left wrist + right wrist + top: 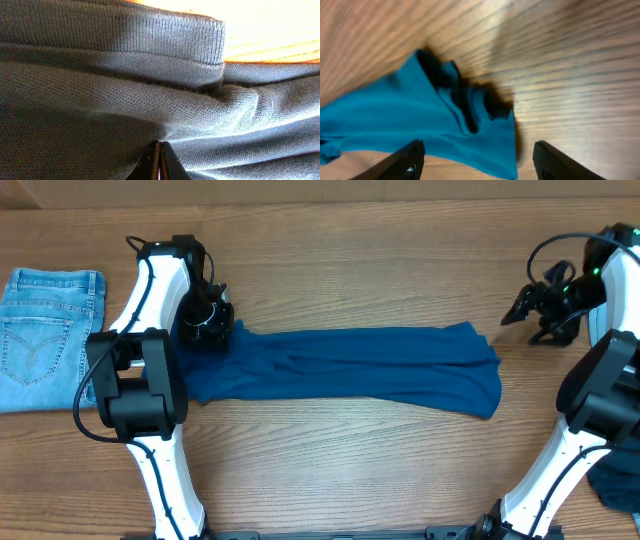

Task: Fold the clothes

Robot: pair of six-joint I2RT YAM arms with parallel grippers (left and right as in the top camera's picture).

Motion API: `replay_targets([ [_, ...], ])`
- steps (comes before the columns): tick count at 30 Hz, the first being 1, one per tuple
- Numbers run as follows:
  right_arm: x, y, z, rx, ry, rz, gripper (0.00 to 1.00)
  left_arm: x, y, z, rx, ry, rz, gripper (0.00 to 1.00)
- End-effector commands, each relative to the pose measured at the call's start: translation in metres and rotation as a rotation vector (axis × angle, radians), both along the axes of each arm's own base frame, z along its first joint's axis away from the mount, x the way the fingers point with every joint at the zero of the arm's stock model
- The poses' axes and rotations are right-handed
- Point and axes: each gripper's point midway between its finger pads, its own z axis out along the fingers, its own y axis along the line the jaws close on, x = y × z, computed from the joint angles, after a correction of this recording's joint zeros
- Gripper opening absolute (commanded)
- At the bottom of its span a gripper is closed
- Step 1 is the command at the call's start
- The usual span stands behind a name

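The clothes, a deep blue jersey garment (pixel 350 370), lie stretched in a long wrinkled band across the middle of the table. My left gripper (pixel 207 328) is down on the band's left end. In the left wrist view its fingers (pixel 159 159) are pressed together, with folds of the knit garment (pixel 110 100) bunching at their tips. My right gripper (pixel 528 320) hovers just beyond the band's right end, over bare wood. In the right wrist view it (pixel 479 147) stands open with nothing held, and the garment's end (pixel 420 125) lies blurred on the table below.
Folded light-blue jeans (pixel 45 340) lie at the far left edge of the wooden table (pixel 350 470). Another dark blue cloth (pixel 615 485) shows at the bottom right, partly behind the right arm's base.
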Motion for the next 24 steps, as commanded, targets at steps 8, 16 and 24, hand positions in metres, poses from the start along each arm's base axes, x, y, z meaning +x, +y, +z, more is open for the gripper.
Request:
replay_targets([
  [8,-0.046,0.033,-0.067,0.082,0.122,0.023,0.79,0.005,0.002,-0.001,0.004,-0.010,-0.006,0.05],
  [16,-0.040,0.064,-0.073,0.141,0.089,0.061,0.84,0.005,0.002,-0.001,0.004,-0.010,-0.006,0.05],
  [24,-0.018,0.062,-0.079,0.119,-0.006,0.067,0.84,0.004,0.002,-0.001,0.004,-0.005,-0.006,0.05],
])
